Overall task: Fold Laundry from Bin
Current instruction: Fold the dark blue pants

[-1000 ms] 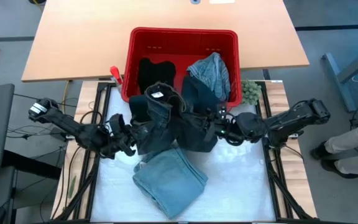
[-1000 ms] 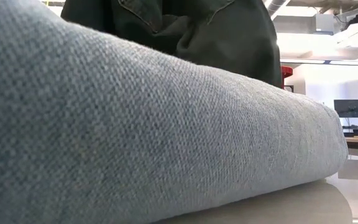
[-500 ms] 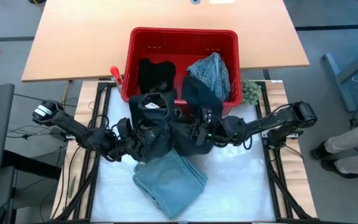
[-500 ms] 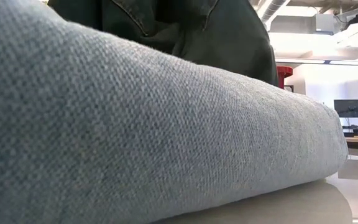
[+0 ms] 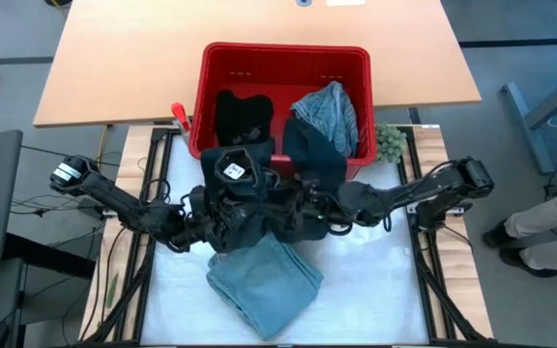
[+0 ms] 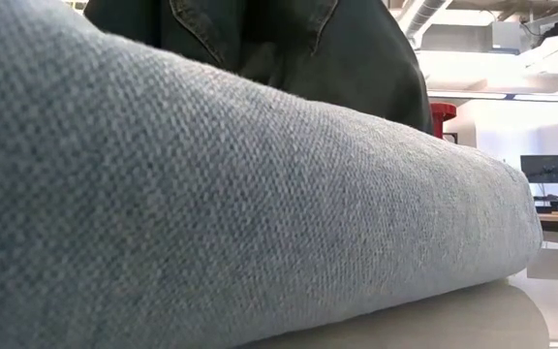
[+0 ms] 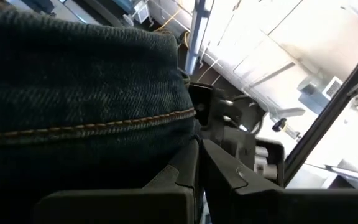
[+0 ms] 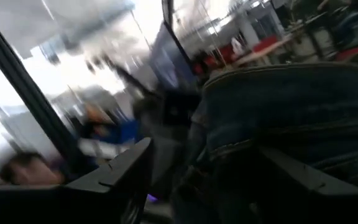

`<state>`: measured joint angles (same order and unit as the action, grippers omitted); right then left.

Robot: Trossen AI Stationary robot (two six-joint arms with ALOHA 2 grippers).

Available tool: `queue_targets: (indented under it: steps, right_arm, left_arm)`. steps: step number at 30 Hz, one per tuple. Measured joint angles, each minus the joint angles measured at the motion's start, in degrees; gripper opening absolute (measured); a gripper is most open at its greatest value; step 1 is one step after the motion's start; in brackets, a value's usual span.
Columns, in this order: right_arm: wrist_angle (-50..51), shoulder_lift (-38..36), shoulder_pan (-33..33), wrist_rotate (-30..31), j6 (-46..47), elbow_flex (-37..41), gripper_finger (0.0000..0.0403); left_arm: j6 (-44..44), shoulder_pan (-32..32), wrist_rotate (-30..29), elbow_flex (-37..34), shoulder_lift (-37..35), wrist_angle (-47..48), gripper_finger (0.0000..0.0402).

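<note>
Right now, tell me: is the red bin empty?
No. The red bin holds a black garment and a blue-white striped garment in the high view.

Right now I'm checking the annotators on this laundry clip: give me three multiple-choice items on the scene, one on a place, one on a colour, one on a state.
1. Where does the folded light blue-grey garment lie?
A in the bin
B on the white table, nearer than the dark denim jeans
C on the floor

2. What colour is the rectangular plastic bin?
A red
B green
C white

3. How do the right gripper's jaws stand?
A shut
B open
C out of view

B: the high view shows it.
A: its walls are red.
B: a gap shows in its wrist view.
</note>
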<state>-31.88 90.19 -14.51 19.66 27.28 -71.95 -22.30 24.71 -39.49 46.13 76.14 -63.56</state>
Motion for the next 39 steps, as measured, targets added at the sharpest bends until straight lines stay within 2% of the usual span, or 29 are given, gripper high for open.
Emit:
queue_targets:
  steps: [4, 12, 18, 22, 24, 28, 29, 32, 36, 39]
  right_arm:
    - [11.0, 0.0, -0.8, 0.3, -6.3, -4.1, 0.0276]
    - [23.7, 0.0, -1.4, 1.0, -13.4, -8.3, 0.0276]
    - [25.9, 0.0, -1.5, 3.1, -17.0, -8.7, 0.0269]
    - [26.0, 0.0, -1.5, 4.1, -17.1, -8.7, 0.0225]
    - [26.3, 0.0, -1.3, 4.1, -17.2, -8.7, 0.0181]
    - [27.5, -0.6, -1.4, 3.7, -17.3, -8.6, 0.0067]
    - [28.5, -1.1, -1.5, 2.9, -17.5, -8.6, 0.0054]
    - [33.2, -3.5, -2.3, 2.5, -18.8, -8.6, 0.0056]
    - [41.8, -9.3, -3.4, 1.2, -20.5, -8.6, 0.0056]
    - [45.3, -12.5, -5.5, -3.3, -25.0, -8.6, 0.0056]
  left_arm:
    - [-2.1, 0.0, -0.2, 0.0, 0.0, 1.9, 0.0000]
    - [-2.5, 0.0, -0.8, 0.0, 0.0, 2.2, 0.0000]
    - [-3.1, -0.7, -0.2, 0.0, 0.0, 2.4, 0.0000]
    - [-5.8, -2.0, 5.1, 0.0, -0.1, 3.3, 0.0006]
    - [-8.7, -2.6, 7.8, 0.0, -0.2, 5.2, 0.0019]
    - [-13.0, -3.3, 12.0, 0.0, -0.3, 7.6, 0.0065]
    - [-14.0, -3.5, 13.3, 0.0, -0.5, 7.9, 0.0080]
    - [-17.0, -4.2, 20.5, 0.0, -3.3, 12.2, 0.0125]
    - [-21.4, -6.5, 35.8, 0.0, -12.2, 22.8, 0.0169]
    - [-22.6, -7.4, 38.8, 0.1, -18.8, 29.3, 0.0181]
